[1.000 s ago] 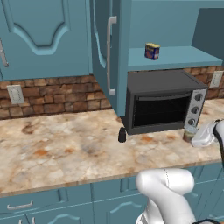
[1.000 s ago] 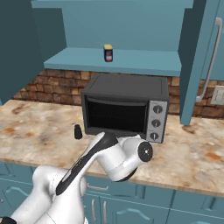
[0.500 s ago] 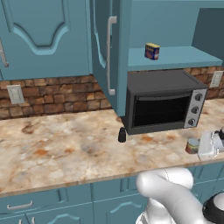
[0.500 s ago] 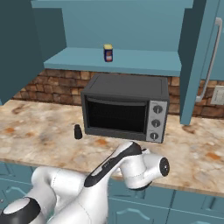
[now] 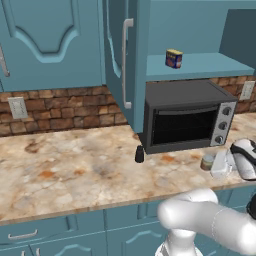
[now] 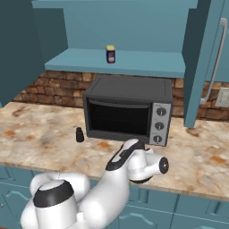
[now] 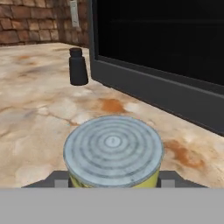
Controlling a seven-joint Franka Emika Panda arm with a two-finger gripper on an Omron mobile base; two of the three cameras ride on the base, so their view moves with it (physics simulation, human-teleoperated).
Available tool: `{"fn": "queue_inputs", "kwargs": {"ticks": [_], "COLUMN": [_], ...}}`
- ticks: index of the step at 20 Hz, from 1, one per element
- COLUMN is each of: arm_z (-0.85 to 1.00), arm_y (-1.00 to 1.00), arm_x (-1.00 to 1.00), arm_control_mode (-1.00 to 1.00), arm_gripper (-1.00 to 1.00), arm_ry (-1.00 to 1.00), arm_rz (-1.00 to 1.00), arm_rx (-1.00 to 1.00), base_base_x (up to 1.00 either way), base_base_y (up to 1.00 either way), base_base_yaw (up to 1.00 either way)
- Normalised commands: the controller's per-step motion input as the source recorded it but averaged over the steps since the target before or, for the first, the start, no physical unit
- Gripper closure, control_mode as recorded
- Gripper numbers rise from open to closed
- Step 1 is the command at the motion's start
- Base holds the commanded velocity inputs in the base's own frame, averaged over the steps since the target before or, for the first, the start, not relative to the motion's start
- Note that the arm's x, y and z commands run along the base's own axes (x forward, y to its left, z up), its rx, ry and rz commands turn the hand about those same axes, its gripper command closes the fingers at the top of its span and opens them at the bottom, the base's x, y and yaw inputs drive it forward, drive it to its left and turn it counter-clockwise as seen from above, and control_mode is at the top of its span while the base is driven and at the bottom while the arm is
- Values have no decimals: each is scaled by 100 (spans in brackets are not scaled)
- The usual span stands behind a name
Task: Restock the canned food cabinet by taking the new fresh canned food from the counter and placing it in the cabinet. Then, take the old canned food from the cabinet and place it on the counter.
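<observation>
Hand view: 2 fingertips [image 7: 59, 179] spread wide, flanking ridged-top can [image 7: 113, 151] held just above counter [image 7: 35, 109].

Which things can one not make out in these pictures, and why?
- Left base view: whether the gripper grips the old can is too small to tell.
- Hand view: the old can's label is mostly hidden behind the gripper's grey body.
- Base views: the print on the blue can on the cabinet shelf is too small.
- The toaster oven is dark inside.

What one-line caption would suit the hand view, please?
Gripper low over the counter, straddling a ridged-top can before the toaster oven.
</observation>
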Motion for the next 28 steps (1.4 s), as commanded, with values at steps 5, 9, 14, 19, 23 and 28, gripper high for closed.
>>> {"fn": "queue_inputs", "kwargs": {"ticks": [5,9,14,19,23,28], "arm_z": [-11,5,46,87,100,100], "arm_y": [0,0,0,29,83,100], "arm_x": [39,0,-10,-41,-19,0], "arm_control_mode": [-100,-100,-100,-100,-100,-100], "arm_gripper": [-100,-100,-100,-100,-100,-100], "arm_ry": [-1,0,1,-4,-16,-11], "arm_rz": [-5,0,0,0,0,0], "arm_rx": [0,0,0,-7,-24,-32], "base_base_x": [0,0,0,0,0,0], "base_base_y": [0,0,0,0,0,0], "base_base_yaw": [0,0,0,0,0,0]}}
